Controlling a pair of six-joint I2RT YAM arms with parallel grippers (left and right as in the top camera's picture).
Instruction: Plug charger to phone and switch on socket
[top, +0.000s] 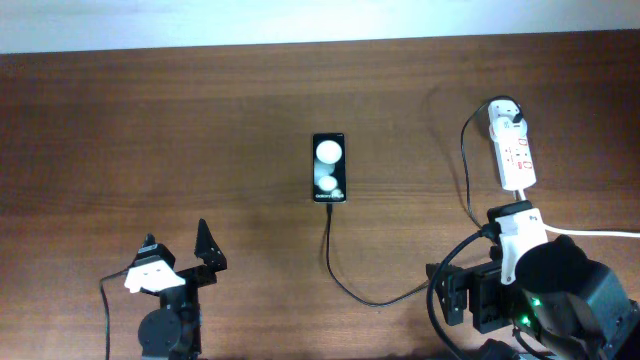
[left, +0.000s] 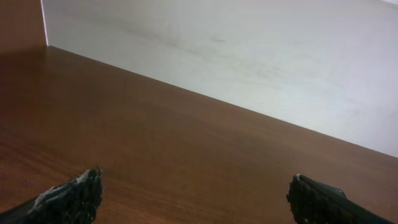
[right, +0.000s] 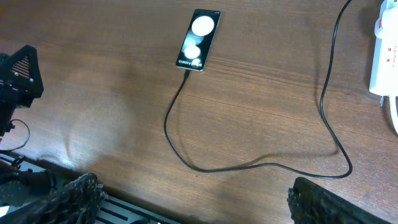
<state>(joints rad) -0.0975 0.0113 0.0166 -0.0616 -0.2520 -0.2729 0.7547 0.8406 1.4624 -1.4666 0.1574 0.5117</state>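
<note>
As far as the cameras show, the plugging half of the job looks done. The charger cable (top: 328, 240) meets the bottom edge of the phone (top: 329, 168), which lies face up near the middle of the tabletop (top: 150, 120), and its plug tip appears seated there. From the phone the cable loops toward the robot, swings right and climbs to the black adapter (top: 512, 112). The adapter sits in the far end of the white power strip (top: 518, 155) on the right side of the tabletop.

What seems left is the switch. The strip carries small red marks, but these views do not show whether any switch is on. The right arm stands close to the strip's near end, so it is probably the one to press it.

The right end effector (right: 199, 205) is spread wide and empty. The left end effector (left: 196, 205), well apart from everything at the lower left, is likewise wide open with nothing between its fingers.

On the phone's glass, below two white round spots, a white line beginning "Galaxy" can be read; the rest is too small. The printing on the strip is illegible.
</note>
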